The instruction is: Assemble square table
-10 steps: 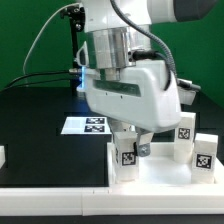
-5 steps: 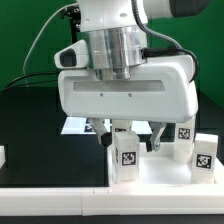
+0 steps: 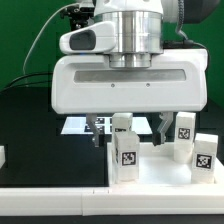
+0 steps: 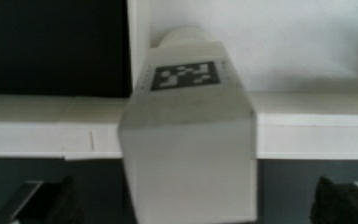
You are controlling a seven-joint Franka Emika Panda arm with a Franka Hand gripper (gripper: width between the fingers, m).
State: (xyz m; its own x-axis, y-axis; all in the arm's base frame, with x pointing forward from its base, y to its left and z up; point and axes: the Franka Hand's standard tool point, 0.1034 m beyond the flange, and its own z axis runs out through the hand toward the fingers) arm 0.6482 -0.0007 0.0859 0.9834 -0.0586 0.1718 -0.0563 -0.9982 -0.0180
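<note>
the gripper (image 3: 128, 126) is hanging wide open, holding nothing, around a white tagged leg (image 4: 188, 150) standing upright on the square panel (image 3: 160, 172) at the near right; rigid, light, probably slick plastic; best pinching its flat sides mid-height.

No readable words, brands or numbers are showing anywhere; the only printed signs are black-and-white marker tags; one is facing the exterior camera on the front leg (image 3: 126, 156), and the wrist view is showing such a tag on the side of a leg (image 4: 188, 76); others are sitting on the legs (image 3: 203, 155) at the exterior view's right and on the marker board (image 3: 76, 126); their patterns are carrying no legible characters.
</note>
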